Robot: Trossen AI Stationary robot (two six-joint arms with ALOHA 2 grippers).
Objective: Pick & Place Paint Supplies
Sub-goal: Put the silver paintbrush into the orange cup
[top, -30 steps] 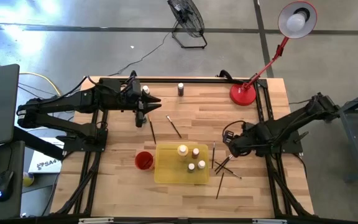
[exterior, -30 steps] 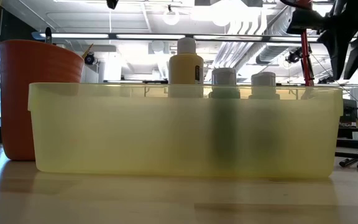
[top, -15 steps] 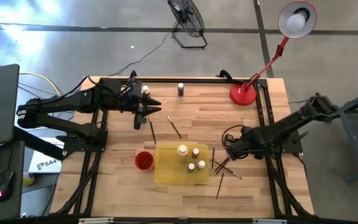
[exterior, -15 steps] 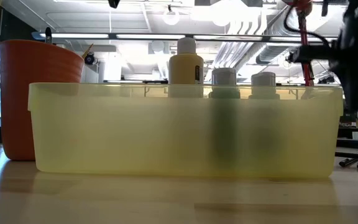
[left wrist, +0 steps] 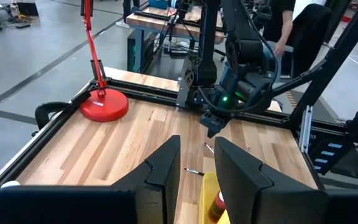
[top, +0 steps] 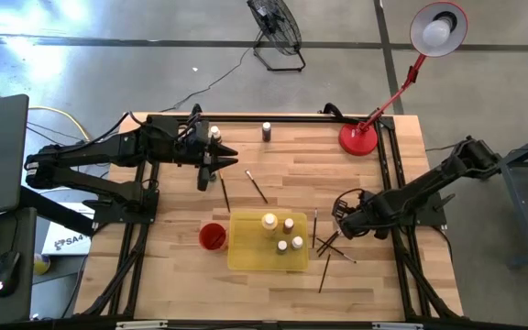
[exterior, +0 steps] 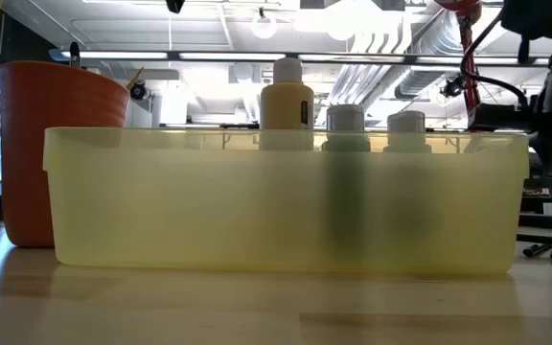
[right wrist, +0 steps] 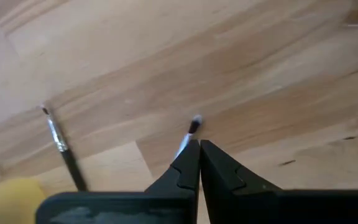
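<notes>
A yellow tray [top: 266, 243] holds several pale-capped paint bottles [top: 289, 224]. Another bottle [top: 266, 131] stands by the far edge. Thin dark paintbrushes lie loose on the table: two [top: 257, 186] beyond the tray and a crossed bunch [top: 330, 244] to its right. My right gripper [right wrist: 199, 144] points down over that bunch, fingers shut. One brush's bristle end [right wrist: 194, 124] shows just past the fingertips. My left gripper [left wrist: 197, 142] hangs high over the far left, nearly level, open, nothing between its fingers. My right gripper comes from above with shut fingers, close over a paintbrush's metal collar [right wrist: 184, 146] near the bristle end. The brush runs back under one finger, which hides the rest. I cannot tell whether the fingers touch or pinch it.
A red cup [top: 212, 236] stands against the tray's left side. A red desk lamp [top: 359, 137] has its base at the far right corner. Black frame rails [top: 388, 174] run along the table's sides. Bare wood lies between the two arms.
My right gripper has come down toward the table, onto the brushes right of the tray. In the low view its arm has sunk at the right edge. The left arm, tray and bottles have kept still.
</notes>
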